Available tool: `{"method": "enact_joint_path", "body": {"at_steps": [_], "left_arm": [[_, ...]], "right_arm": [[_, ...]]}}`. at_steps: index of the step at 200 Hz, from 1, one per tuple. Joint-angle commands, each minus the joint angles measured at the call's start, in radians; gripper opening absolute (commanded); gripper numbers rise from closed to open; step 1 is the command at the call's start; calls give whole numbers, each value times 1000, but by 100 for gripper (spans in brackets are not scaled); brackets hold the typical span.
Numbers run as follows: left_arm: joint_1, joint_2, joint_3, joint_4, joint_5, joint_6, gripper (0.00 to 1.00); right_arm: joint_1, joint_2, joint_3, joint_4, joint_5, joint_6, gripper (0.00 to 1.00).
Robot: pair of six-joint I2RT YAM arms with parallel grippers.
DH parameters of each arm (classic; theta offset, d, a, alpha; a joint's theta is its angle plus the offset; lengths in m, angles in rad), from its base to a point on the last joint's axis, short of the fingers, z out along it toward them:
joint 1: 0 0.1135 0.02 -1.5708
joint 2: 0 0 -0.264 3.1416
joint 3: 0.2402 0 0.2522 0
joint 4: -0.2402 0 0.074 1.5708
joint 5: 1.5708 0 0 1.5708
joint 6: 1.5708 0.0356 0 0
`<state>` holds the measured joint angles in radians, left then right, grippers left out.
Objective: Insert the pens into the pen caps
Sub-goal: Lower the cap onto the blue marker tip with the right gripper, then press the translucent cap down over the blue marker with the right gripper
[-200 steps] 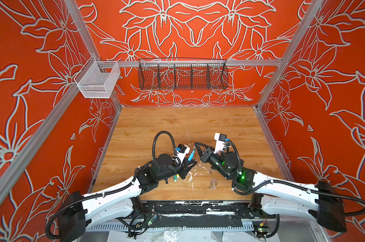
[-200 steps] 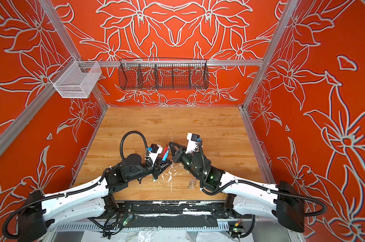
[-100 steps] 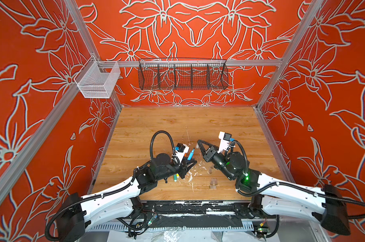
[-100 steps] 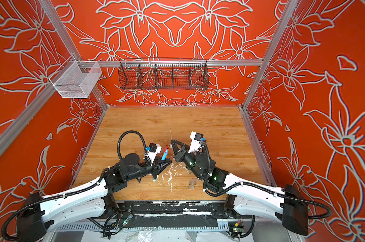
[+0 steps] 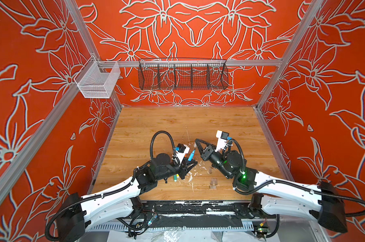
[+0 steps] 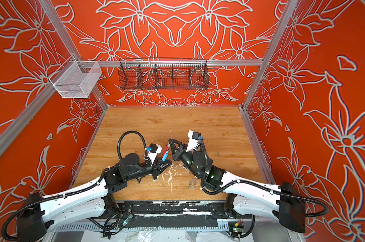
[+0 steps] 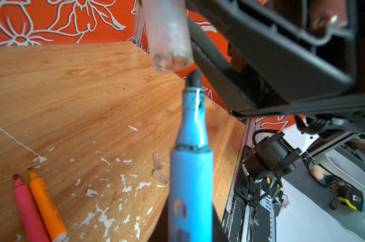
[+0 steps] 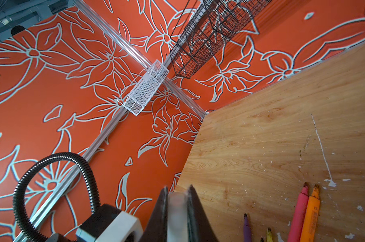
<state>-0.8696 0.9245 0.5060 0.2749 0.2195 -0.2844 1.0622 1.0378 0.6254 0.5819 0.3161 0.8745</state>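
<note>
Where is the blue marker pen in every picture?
In a top view: the blue plastic marker pen slants upward near the middle.
In a top view: the pen, same spot.
Left wrist: it fills the middle, tip nearly touching a clear plastic tube cap.
Right wrist: not in it.
Shared landmark: the long white scratch in the wood.

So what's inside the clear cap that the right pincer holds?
No pen: in the left wrist view the clear cap shows only a pinkish smudge at its open mouth, with the dark tip of the blue pen just outside it. Its closed end is out of frame.
</note>
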Motion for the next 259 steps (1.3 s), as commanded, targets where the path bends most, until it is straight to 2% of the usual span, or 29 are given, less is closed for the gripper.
{"method": "enact_joint_path", "body": {"at_steps": [1,92,160,201,226,259], "left_arm": [[6,-1,-9,35,-4,13,0],[27,-4,-10,35,6,-13,0],[55,-7,-12,49,74,-43,0],[84,-15,-13,60,124,-81,0],[112,-16,-22,81,171,-110,0],[129,-24,-35,107,205,-126,0]], "right_arm": [[9,-10,28,24,-12,-6,0],[10,-7,-26,43,-44,19,0],[17,32,-46,77,-64,18,0],[24,66,-72,153,-91,-22,0],[25,85,-141,304,-126,-59,0],[27,93,-173,404,-224,-132,0]]}}
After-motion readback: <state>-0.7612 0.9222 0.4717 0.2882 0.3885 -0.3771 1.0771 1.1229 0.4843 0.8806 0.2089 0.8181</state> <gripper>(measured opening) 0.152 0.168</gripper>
